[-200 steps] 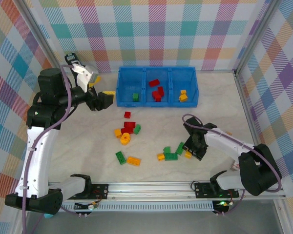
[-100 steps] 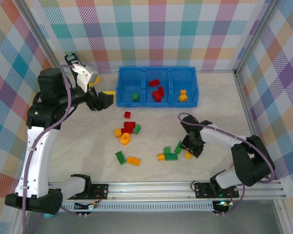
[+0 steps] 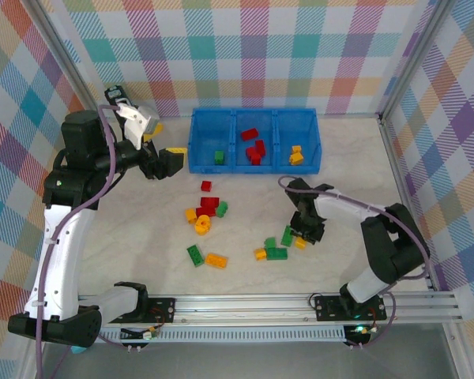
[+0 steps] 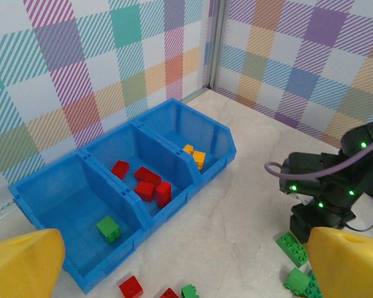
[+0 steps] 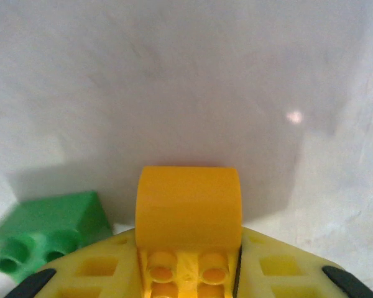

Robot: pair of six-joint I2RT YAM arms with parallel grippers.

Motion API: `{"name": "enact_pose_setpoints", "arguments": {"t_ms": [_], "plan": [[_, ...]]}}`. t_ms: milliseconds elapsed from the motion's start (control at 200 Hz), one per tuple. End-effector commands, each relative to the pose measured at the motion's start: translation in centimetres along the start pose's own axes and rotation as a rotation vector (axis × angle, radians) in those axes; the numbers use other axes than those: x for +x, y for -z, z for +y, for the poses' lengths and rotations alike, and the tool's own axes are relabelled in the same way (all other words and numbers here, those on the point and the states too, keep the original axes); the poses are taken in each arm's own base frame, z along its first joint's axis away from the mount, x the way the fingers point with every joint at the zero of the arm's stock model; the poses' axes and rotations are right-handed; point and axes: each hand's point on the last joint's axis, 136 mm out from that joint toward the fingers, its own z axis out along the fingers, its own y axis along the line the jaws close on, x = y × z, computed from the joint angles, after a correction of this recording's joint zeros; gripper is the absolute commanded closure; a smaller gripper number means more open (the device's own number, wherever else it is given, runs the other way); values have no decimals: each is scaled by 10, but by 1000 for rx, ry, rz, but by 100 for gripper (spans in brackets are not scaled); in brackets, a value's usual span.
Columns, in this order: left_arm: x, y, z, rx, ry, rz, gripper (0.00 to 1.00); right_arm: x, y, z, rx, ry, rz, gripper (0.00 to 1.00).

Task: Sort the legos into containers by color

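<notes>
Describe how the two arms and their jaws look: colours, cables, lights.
Left arm: white links, black joints, a purple-grey cable running along it. Right arm: the same white-and-black build, its own looping cable, small green lights on the black wrist. Both arms carry blocky yellow jaws.

A tray (image 3: 254, 168) with three compartments side by side is set at the far middle of the table (image 3: 355, 174); a single brick (image 3: 219, 157) is contained in the left compartment, several bricks (image 3: 255, 150) in the middle, two bricks (image 3: 296, 155) in the right. Loose bricks are scattered before the tray: one group (image 3: 208, 208) before its left half, a pair (image 3: 205, 257) nearer still, another group (image 3: 275, 251) to the right, where a brick (image 5: 188, 214) is clasped in the right gripper (image 3: 304, 239).
</notes>
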Motion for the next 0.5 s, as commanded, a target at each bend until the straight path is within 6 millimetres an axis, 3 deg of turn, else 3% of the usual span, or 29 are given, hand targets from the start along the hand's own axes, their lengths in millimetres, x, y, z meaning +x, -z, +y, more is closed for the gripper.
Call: {"name": "enact_pose_setpoints", "arguments": {"t_ms": [0, 120, 240, 405, 495], "plan": [[-2, 1, 0, -12, -21, -14, 0, -50, 34, 13, 6, 106, -138, 69], [1, -2, 3, -12, -2, 7, 0, -110, 75, 37, -47, 167, -279, 69], [7, -8, 6, -10, 3, 24, 0, -165, 103, 63, -87, 220, -411, 69], [13, -14, 11, -10, 8, 39, 0, -232, 128, 115, -158, 294, -581, 69], [18, -21, 14, 4, 17, 47, 0, -262, 129, 138, -207, 293, -629, 69]]}}
